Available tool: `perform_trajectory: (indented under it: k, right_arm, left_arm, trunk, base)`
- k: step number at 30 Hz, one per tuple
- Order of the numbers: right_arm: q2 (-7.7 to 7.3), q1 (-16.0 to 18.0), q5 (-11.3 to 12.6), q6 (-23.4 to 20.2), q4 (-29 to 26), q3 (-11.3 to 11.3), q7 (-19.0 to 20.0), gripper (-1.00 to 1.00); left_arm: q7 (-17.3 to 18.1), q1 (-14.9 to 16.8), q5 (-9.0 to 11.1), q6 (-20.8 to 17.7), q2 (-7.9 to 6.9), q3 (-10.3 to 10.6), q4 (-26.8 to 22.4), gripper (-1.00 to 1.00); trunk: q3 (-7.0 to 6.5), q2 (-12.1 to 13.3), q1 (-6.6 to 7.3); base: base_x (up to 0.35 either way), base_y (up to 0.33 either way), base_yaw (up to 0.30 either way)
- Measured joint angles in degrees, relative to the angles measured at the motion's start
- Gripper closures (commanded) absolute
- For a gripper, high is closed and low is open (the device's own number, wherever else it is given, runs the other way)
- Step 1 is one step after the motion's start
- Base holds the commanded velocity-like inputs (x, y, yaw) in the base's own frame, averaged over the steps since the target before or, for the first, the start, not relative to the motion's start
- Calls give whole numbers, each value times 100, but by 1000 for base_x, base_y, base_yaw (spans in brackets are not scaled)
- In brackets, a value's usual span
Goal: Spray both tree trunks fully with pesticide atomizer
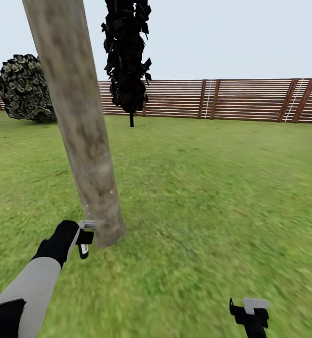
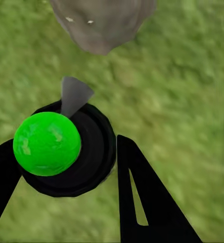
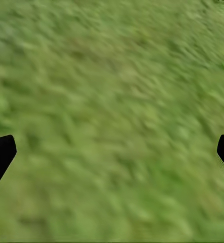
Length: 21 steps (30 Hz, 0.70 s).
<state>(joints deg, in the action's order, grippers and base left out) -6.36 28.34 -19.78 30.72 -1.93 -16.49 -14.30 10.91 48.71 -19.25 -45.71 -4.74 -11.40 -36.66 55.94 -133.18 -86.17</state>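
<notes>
The head view looks down across the lawn [image 1: 212,188] toward the fence [image 1: 231,99]; both wrist views face grass closely, the left sharing the tree trunk [image 1: 80,131] base.

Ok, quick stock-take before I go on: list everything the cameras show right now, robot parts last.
tree trunk: one, mottled grey-brown, leaning, rising from the grass just ahead of the left tool
cypress-like tree: one, black, narrow, further back by the fence
bush: one, dark mottled green, round, far left by the fence
fence: one, brown horizontal slats, across the back of the lawn
lawn: green grass, all around
atomizer: one, black body with bright green ball and grey nozzle, between the left tool's fingers, nozzle towards the trunk base
left tool: black, shut on the atomizer, beside the trunk base
right tool: black, open, over bare grass
</notes>
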Motion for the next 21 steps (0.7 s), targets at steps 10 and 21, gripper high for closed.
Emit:
perform_trajectory:
  k: [10, 21]
  right_arm:
    - [3, 0, 0, -1, 0, 0, 2, -100]
    - [4, 0, 0, -1, 0, -1, 2, -100]
  left_arm:
    - [-1, -249, -14, 18, -504, -77, 35, 100]
    - [-113, -304, 7, 708, -32, -79, 410, 100]
  trunk:
    - [0, 0, -2]
    - [0, 0, -2]
  base:
    - [21, -12, 0]
    - [1, 0, 221]
